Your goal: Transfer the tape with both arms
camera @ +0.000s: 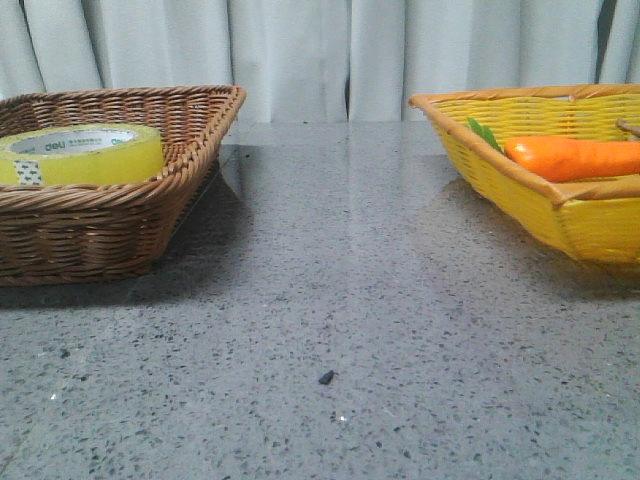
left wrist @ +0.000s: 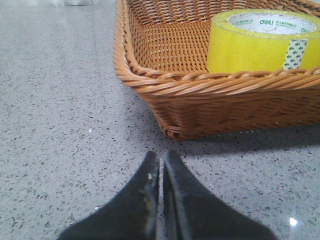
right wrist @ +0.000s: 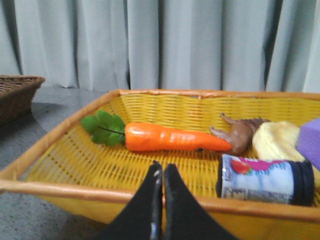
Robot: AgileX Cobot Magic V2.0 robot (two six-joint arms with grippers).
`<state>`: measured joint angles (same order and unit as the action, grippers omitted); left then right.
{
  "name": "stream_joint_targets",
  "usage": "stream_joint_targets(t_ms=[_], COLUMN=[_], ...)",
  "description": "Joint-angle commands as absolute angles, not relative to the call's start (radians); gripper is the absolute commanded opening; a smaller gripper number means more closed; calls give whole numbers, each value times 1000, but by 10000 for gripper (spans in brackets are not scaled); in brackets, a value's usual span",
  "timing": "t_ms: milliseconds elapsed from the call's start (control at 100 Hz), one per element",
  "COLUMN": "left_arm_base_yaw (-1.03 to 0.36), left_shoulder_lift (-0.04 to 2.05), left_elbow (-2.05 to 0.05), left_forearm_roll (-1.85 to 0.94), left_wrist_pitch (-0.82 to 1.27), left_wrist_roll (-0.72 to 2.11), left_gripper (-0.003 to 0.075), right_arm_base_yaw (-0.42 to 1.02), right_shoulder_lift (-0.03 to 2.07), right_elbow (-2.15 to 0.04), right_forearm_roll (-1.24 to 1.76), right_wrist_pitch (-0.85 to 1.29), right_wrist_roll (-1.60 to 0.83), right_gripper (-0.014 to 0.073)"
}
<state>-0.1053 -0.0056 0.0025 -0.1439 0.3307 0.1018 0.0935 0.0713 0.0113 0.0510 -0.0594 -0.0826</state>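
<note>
Though speckled, grey table (camera: 350, 300), curtain (camera: 300, 50) behind.

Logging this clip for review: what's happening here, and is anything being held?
Nothing is held. The roll of yellow tape lies flat in the brown wicker basket on the table's left. The left gripper is shut and empty, on the table side of that basket. The right gripper is also shut, at the near rim of the yellow basket, which holds a carrot, a small bottle and other items. This fits tape awaiting pickup or tape just delivered.
</note>
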Motion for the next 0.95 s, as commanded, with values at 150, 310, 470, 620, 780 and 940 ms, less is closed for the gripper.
stream_joint_targets(t_ms=[150,310,470,620,780,940], left_arm_base_yaw=[-103,-103,-103,-103,-103,-103], left_shoulder_lift=[-36,-36,-36,-36,-36,-36], left_elbow=[13,13,13,13,13,13], left_forearm_roll=[-157,-157,-157,-157,-157,-157], left_wrist_pitch=[280,280,280,280,280,280], left_wrist_roll=[91,91,91,91,91,91], left_gripper=[-21,-21,-21,-21,-21,-21], right_arm_base_yaw=[11,-3,-3,-3,-3,-3], right_shoulder_lift=[-12,-29,-29,-29,-29,-29], right_elbow=[31,31,31,31,31,31], right_forearm_roll=[18,18,18,18,18,18], right_wrist_pitch=[139,286,320,318,318,318], right_wrist_roll=[-71,-71,-71,-71,-71,-71], right_gripper=[-73,-73,-73,-73,-73,-73])
